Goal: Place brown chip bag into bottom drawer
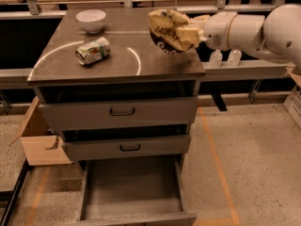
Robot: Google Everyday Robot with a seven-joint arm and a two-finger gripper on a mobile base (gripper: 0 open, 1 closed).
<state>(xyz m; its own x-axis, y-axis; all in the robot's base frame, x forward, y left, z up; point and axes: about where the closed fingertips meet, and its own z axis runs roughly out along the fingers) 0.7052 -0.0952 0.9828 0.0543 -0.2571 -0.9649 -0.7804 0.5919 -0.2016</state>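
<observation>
Over the right side of the cabinet top [155, 64], clamps the brown chip bag [165, 29] in the gripper [190, 33], pinched shut on it, clear of the surface. Reaches in level from the right, arm [244, 29] outstretched, well above the pulled-out bottom drawer [134, 189].

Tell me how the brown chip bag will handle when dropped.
The brown chip bag, pinched by the gripper above the right side of the cabinet top, looks crumpled, so probably floppy. Likely light: one edge pinch carries it. It should land flat, not roll.
</observation>
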